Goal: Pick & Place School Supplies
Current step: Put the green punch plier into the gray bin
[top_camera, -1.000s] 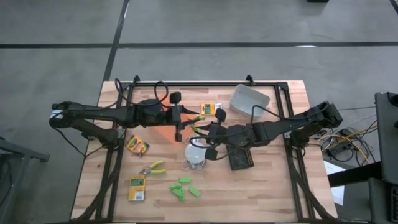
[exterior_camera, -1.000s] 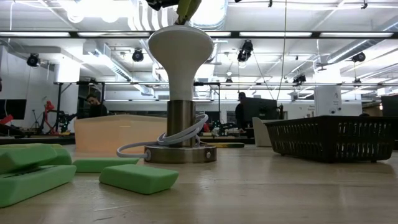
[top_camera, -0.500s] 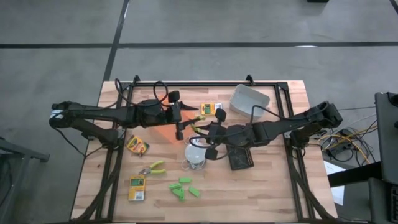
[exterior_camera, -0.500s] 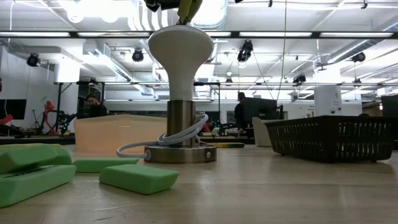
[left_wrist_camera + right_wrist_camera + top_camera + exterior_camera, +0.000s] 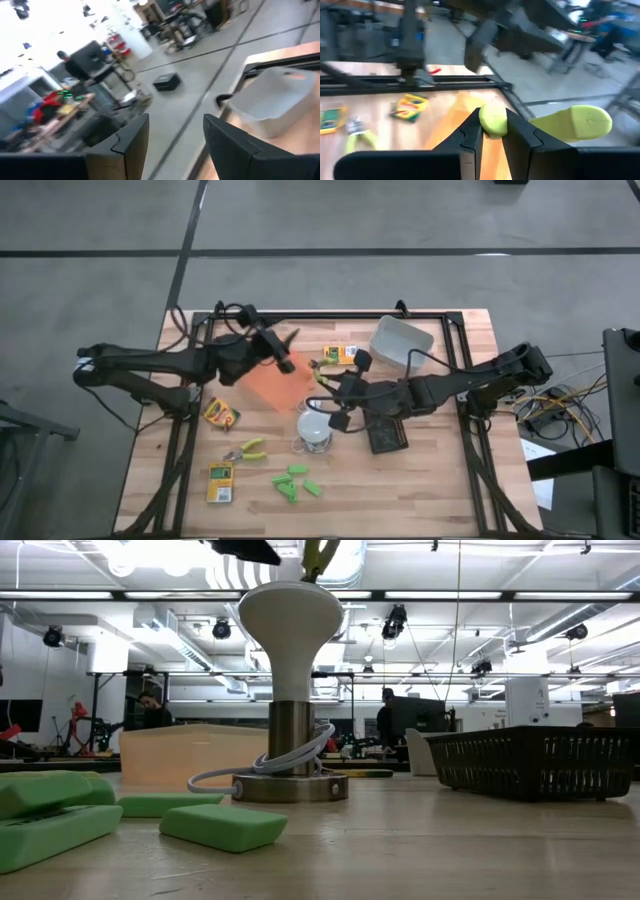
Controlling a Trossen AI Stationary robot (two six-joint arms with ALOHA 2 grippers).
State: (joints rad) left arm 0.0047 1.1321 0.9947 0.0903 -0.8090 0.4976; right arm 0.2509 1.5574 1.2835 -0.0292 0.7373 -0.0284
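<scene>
Fingers (image 5: pixel 492 135) pinch yellow-green handle (image 5: pixel 493 120), visible overhead.

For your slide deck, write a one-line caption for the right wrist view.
Right gripper shut on yellow-green pliers handle above orange tray, crayon box beyond.

Wooden table (image 5: pixel 440 480): trays, crayon boxes (image 5: pixel 219 481), green chunks (image 5: pixel 297 482), probably pliers (image 5: pixel 245 449).

**No readable text**

No word, number, brand or sign can be read in any view. The yellow-and-green printed boxes (image 5: pixel 219 482) at about 7 o'clock on the table (image 5: pixel 440 490), at 9 o'clock and near 12 o'clock carry print, but it is too small to make out.
</scene>
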